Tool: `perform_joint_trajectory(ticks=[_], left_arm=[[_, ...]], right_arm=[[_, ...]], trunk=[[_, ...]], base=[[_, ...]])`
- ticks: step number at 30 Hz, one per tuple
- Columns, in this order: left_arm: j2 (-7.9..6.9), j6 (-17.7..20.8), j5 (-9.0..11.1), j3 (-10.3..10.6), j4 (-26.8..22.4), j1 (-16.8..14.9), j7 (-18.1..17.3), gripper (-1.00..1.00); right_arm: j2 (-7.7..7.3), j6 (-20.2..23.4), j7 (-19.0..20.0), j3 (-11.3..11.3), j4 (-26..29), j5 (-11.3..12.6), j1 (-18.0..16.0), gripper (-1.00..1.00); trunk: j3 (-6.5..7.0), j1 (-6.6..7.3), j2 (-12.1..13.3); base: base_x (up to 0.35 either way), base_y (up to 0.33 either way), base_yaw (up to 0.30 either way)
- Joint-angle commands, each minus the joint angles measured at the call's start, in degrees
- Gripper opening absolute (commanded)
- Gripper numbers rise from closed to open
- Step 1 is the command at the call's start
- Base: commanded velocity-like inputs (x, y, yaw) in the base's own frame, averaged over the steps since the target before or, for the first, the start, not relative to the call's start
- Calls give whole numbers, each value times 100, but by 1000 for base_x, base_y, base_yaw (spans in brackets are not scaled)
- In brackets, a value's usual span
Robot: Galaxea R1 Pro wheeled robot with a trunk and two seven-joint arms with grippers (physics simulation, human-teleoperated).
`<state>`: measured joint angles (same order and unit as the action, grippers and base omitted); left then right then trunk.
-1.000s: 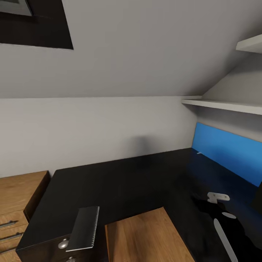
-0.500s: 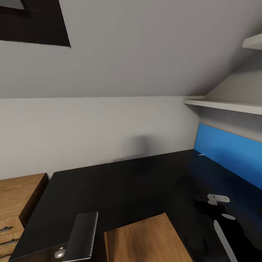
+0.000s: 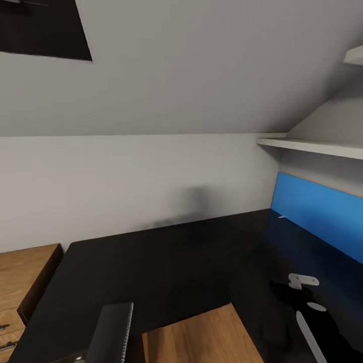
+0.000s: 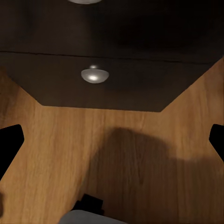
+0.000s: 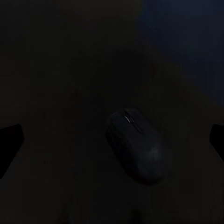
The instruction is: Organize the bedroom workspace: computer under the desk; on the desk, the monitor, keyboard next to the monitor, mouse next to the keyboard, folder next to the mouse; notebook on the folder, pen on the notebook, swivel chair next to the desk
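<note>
Right gripper [image 5: 112, 140], jaws spread wide, hovers above the mouse [image 5: 136, 145] on the desk [image 3: 166, 262]; descend centred, then close. Left gripper [image 4: 112, 142] likewise open.

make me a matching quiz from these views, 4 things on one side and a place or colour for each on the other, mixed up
Things:
1. mouse
2. notebook
3. round silver knob
4. wall panel

Descriptions:
A. bright blue, behind the desk's right wing
B. on a black drawer front above the wood floor
C. on the dark desk top between the right gripper's fingers
D. dark cover with a spiral edge, at the desk's near left corner

Pairs: 1-C, 2-D, 3-B, 4-A
</note>
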<state>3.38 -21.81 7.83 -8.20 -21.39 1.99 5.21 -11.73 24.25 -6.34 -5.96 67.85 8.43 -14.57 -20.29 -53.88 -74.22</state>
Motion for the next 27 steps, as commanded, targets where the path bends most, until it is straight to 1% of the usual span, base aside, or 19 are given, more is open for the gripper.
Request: perform_joint_trajectory(ticks=[1, 4, 6, 9, 10, 11, 12, 13, 16, 20, 21, 23, 25, 27], left_arm=[[-4, -7, 45, 12, -9, 3, 6, 100], [-26, -9, 44, 12, 67, 3, 6, 100], [-53, -25, 41, 12, 244, 3, 5, 100], [-78, -258, 35, 12, 585, 3, 0, 100], [-93, -444, 35, 12, 738, 3, -1, 100], [-101, -546, 35, 13, 824, 3, -1, 100], [-132, -759, 32, 16, 1011, 3, -2, 100], [-155, -865, 29, 17, 1108, 3, -2, 100], [-296, -1429, 20, 25, 1624, 3, -8, 100], [-385, -1809, 24, 28, 1885, 7, -100, 100], [-417, -1926, 26, 28, 1932, 12, -186, 100], [-457, -2029, 29, 29, 1962, 15, -289, 100], [-538, -2259, 31, 29, 1994, 24, -461, 100], [-577, -2459, 28, 29, 2004, 39, -538, 100]], right_arm=[[-3, -20, -42, 8, -1, 55, -2, 100], [-4, -89, -43, 11, -11, 49, -2, 100], [-4, -118, -43, 12, -14, 47, -2, 100], [-4, -138, -43, 9, -16, 46, -2, 100], [-4, -142, -43, 8, -15, 45, -2, 100], [-4, -143, -43, 8, -15, 45, -2, 100], [-4, -145, -43, 8, -13, 45, -2, 100], [-4, -146, -43, 8, -12, 45, -2, 100], [-4, -147, -43, 8, -10, 45, -2, 100], [-8, -148, -43, 6, -9, 45, -2, 100], [-10, -148, -43, 3, -9, 44, -2, 100], [-13, -148, -43, 2, -9, 44, -2, 100], [-18, -148, -42, 0, -9, 45, -2, 100], [-20, -148, -42, -1, -9, 43, -2, 100]], trunk=[[-5, -1, -4], [-5, -1, -4], [-5, -1, -4], [-5, -1, -4], [-5, -1, -4], [-5, -1, -4], [-5, -1, -4], [-5, -1, -4], [-5, -1, -4], [-5, -1, -4], [-5, -1, -4], [-5, -1, -4], [-5, -1, -4], [-5, -1, -4]], base=[[36, 0, 0], [21, 0, 0], [8, 0, 0], [3, 0, 0], [2, 0, 0], [1, 0, 0], [0, 0, 0], [0, 0, 0], [0, 0, 0], [0, 0, 0], [0, 0, 0], [0, 0, 0], [0, 0, 0], [0, 0, 0]])
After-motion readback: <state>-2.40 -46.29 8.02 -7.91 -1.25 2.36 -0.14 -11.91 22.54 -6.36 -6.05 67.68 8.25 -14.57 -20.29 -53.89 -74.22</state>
